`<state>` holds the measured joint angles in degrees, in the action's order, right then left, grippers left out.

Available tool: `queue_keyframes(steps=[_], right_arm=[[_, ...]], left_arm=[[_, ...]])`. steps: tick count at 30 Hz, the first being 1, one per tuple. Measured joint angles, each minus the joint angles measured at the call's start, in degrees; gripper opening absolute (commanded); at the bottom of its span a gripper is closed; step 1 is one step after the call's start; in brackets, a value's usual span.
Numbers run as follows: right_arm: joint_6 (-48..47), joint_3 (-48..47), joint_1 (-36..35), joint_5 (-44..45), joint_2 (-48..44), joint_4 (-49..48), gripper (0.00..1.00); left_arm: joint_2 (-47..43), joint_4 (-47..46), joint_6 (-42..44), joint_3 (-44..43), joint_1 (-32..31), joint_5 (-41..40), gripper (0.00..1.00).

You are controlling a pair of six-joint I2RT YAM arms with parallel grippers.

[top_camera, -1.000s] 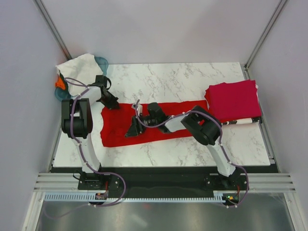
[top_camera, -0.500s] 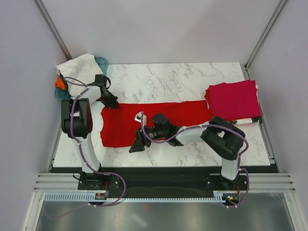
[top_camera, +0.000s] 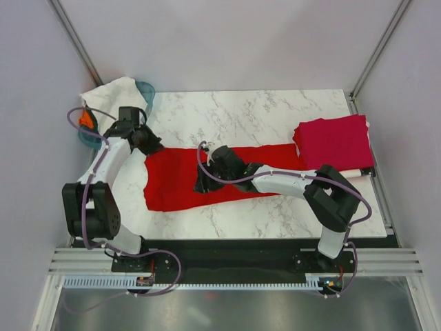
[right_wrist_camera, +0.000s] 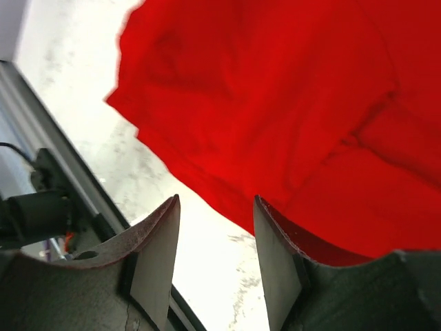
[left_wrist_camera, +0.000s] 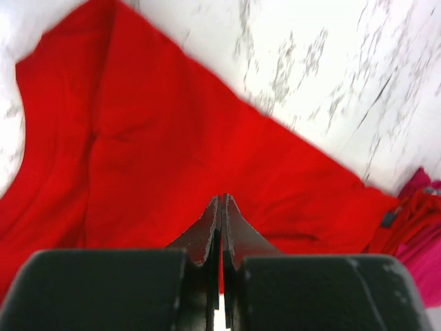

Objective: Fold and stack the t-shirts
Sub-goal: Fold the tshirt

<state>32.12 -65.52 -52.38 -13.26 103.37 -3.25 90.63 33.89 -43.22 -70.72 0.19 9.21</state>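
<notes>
A bright red t-shirt (top_camera: 169, 186) lies folded lengthwise across the middle of the marble table (top_camera: 241, 117). It also shows in the left wrist view (left_wrist_camera: 172, 152) and the right wrist view (right_wrist_camera: 275, 103). A folded crimson-pink t-shirt (top_camera: 332, 141) lies at the right on a white t-shirt with dark marks (top_camera: 348, 174). My left gripper (top_camera: 146, 141) (left_wrist_camera: 220, 201) is shut, with no cloth seen in it, at the red shirt's far left corner. My right gripper (top_camera: 202, 183) (right_wrist_camera: 217, 227) is open and empty over the red shirt.
A teal plastic basket (top_camera: 146, 89) stands at the far left corner with a white cloth (top_camera: 114, 96) draped over it and something orange (top_camera: 85, 118) beside it. A metal rail (top_camera: 227, 262) runs along the near table edge. Grey walls close in both sides.
My right gripper has risen a little and shifted slightly. My left arm's elbow has dropped toward the near left, and its gripper has shifted slightly left.
</notes>
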Motion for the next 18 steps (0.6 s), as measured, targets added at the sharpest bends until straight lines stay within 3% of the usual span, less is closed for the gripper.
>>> queue_keyframes(steps=[4, 12, 18], right_arm=[[0.33, 0.04, 0.0, 3.15, 0.85, 5.14, 0.52], [0.46, 0.04, 0.0, 4.61, 3.28, 7.91, 0.33], [0.31, -0.76, -0.2, 4.22, 5.84, 9.33, 0.23]], left_arm=[[-6.27, 0.35, 0.66, 7.43, -0.94, 1.18, 0.02], [-16.17, -1.99, 0.09, 22.99, -3.74, 2.95, 0.02], [-18.27, -6.38, -1.51, 28.94, -4.2, 3.39, 0.02]])
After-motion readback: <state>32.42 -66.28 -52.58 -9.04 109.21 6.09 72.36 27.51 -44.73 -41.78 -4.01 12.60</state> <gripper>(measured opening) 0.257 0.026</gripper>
